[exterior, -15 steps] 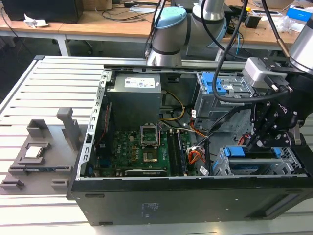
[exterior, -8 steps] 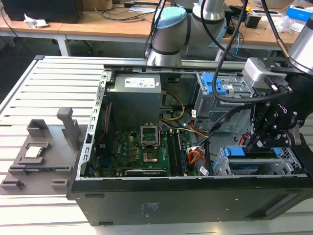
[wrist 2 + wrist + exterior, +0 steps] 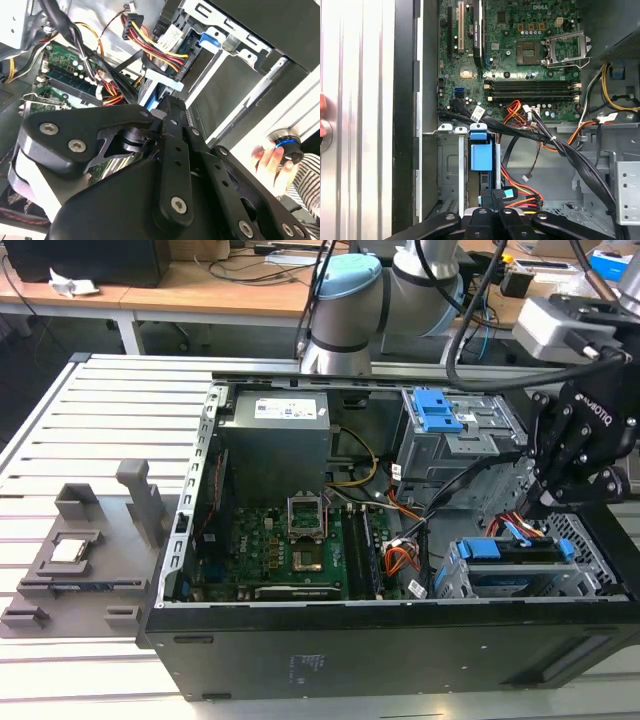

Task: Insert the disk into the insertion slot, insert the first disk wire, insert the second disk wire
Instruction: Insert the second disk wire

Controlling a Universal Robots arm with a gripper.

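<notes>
The disk, framed by its blue bracket, lies inside the silver insertion slot at the case's front corner on the exterior view's right. In the first wrist view the bracket's blue tab sits in the bay. My black gripper hangs right above the disk's rear end, among red and orange wires. In both wrist views its fingers meet, shut and empty, near a small black wire connector with a blue tag beside it. The gripper points at the bay.
The open black computer case rests on a slatted metal table. Motherboard, power supply and a taller grey cage with a blue latch crowd the inside. Wire bundles cross nearby. A person's hand grips a knob outside the case.
</notes>
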